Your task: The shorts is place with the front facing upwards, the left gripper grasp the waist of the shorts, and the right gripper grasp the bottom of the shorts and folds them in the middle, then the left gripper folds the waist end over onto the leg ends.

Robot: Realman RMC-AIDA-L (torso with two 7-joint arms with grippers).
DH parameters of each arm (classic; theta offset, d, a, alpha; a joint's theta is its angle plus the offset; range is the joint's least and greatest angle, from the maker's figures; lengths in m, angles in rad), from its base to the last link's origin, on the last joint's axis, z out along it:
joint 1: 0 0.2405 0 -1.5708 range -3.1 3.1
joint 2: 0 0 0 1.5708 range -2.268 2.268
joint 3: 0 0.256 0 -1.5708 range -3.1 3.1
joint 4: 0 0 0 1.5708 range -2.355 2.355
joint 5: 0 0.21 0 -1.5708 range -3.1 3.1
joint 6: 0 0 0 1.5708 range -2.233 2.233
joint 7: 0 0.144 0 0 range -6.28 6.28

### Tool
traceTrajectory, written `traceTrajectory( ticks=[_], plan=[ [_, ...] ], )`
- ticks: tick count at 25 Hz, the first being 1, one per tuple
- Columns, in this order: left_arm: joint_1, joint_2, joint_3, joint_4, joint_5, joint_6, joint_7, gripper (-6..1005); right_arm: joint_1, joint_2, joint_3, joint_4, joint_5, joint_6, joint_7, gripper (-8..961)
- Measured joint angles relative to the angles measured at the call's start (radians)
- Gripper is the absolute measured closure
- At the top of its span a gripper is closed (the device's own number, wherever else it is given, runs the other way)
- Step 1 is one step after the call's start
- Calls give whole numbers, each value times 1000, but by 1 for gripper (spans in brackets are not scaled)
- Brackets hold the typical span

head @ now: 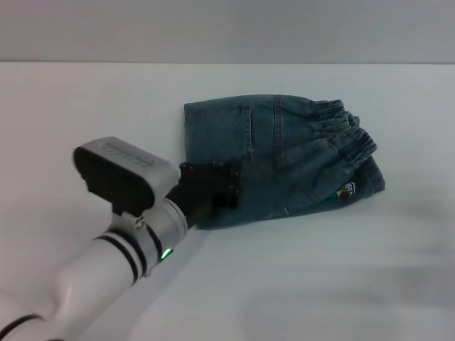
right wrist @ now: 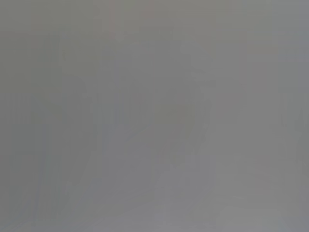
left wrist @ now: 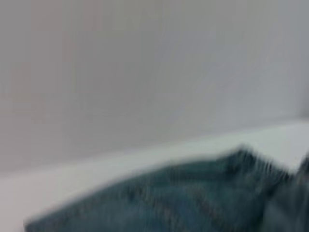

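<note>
The blue-green denim shorts (head: 284, 160) lie folded on the white table (head: 85, 106). Their puckered elastic waist (head: 341, 124) rests at the right, on top of the leg ends (head: 372, 177), beside the small cartoon patch (head: 347, 190). The fold edge runs down the left side. My left gripper (head: 213, 190), a black claw on a silver-white arm with a green light, sits over the near left corner of the shorts. The left wrist view shows blurred denim (left wrist: 183, 198) close below. My right gripper is out of view; the right wrist view is plain grey.
The white table extends all around the shorts, with a grey wall (head: 227, 28) behind its far edge. My left arm (head: 106, 270) crosses the near left part of the table.
</note>
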Motion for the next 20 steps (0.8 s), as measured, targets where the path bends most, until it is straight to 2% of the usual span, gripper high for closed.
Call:
traceTrajectory(
  ticks=[2,6,9,12,17,20],
  plan=[
    [54,2,-31,-36,42,60,28,882,-1,0,-5,0,-1,-6,-1,953],
    [168,-2,-175,-100,107,152,73,874,-3,0,-20,-5,-2,-46,-3,953],
    [208,-1,-263,-100,114,213,75,869,3,0,-27,-32,-2,-131,-11,953],
    [224,-5,-307,-69,114,260,75,863,12,0,-31,-53,-1,-193,-16,954],
    [230,-6,-303,-11,116,346,76,853,50,3,-32,-98,67,-230,4,946],
    [223,-7,-293,21,118,385,77,724,64,4,-62,-127,162,-243,6,933]
  ],
)
